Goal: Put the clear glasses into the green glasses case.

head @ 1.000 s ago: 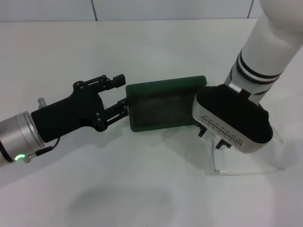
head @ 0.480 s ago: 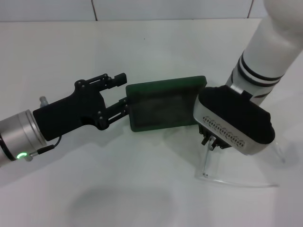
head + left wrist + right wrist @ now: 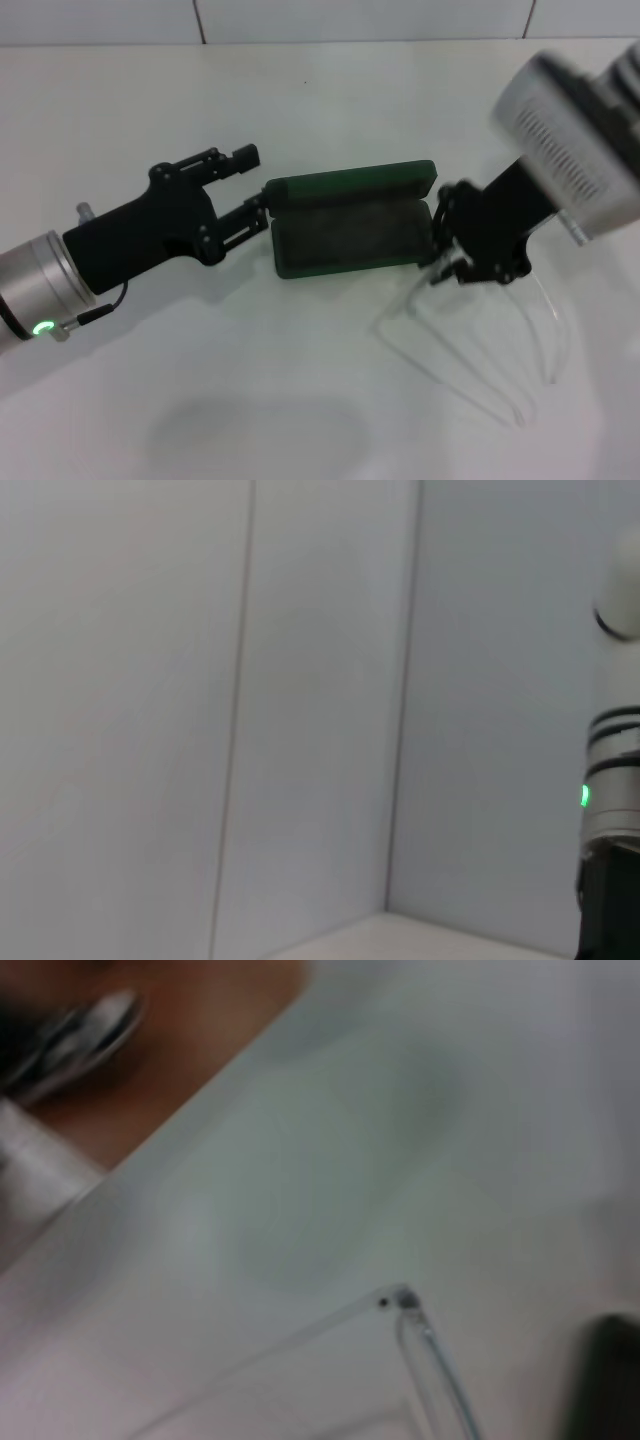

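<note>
The green glasses case (image 3: 350, 232) lies open in the middle of the table in the head view, lid tipped back, dark lining showing. My left gripper (image 3: 252, 184) is open at the case's left end, its lower finger (image 3: 250, 215) held above it, not touching. To the right of the case, my right gripper (image 3: 452, 268) is shut on the clear glasses (image 3: 480, 345) near one hinge. The glasses hang tilted, lens and arms spread toward the table's front right. In the right wrist view, a hinge and thin arm of the clear glasses (image 3: 405, 1305) show.
White tabletop (image 3: 200, 400) all around, with a tiled wall (image 3: 300, 20) behind it. The left wrist view shows only wall panels and my right arm (image 3: 612, 810) at the picture's edge. A dark shape (image 3: 610, 1380) sits at a corner of the right wrist view.
My right arm has swung round and lifted the clear glasses off the table, turning them beside the case's right end. The left gripper shifted slightly up and left.
</note>
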You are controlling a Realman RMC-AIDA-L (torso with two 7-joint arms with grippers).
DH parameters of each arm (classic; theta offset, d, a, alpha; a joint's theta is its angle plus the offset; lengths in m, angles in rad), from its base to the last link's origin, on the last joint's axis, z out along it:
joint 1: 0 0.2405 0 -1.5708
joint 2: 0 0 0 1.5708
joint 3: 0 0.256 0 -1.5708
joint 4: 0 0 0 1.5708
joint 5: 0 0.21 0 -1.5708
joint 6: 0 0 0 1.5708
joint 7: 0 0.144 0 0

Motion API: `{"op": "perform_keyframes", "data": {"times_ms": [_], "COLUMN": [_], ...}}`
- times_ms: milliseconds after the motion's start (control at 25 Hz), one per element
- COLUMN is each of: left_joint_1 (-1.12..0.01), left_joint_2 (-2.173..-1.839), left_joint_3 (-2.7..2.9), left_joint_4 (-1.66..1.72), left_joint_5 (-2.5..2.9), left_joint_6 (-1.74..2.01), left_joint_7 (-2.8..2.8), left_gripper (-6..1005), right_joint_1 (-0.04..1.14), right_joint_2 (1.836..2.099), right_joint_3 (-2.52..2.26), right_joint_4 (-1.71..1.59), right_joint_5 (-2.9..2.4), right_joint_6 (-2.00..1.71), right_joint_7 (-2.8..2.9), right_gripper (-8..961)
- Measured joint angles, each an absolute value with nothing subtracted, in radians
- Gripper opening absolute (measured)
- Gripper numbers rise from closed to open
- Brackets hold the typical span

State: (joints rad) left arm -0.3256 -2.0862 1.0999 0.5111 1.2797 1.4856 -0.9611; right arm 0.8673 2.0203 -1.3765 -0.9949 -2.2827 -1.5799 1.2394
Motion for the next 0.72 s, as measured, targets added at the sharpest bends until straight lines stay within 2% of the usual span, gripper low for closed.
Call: {"op": "perform_keyframes", "data": {"times_ms": [160,440,560,720], "left_joint_1": [-0.325,-0.352,-0.376,-0.427], "left_joint_2": [-2.087,-2.083,-2.083,-2.088], "left_joint_3": [1.100,1.107,1.110,1.124], "left_joint_4": [0.499,0.500,0.501,0.496], "left_joint_5": [1.242,1.247,1.275,1.308], "left_joint_6": [1.491,1.588,1.666,1.714], "left_joint_7": [-0.953,-0.932,-0.904,-0.872], "left_gripper": [533,533,533,533], "right_joint_1": [0.763,0.573,0.564,0.620], "right_joint_2": [2.020,2.020,2.013,2.009], "right_joint_3": [-1.191,-1.148,-1.135,-1.062], "right_joint_4": [-0.987,-0.948,-0.850,-0.695], "right_joint_5": [-2.167,-1.810,-1.643,-1.591], "right_joint_6": [-1.540,-1.348,-1.319,-1.336], "right_joint_7": [1.214,1.216,1.217,1.224], "right_gripper": [124,124,124,124]}}
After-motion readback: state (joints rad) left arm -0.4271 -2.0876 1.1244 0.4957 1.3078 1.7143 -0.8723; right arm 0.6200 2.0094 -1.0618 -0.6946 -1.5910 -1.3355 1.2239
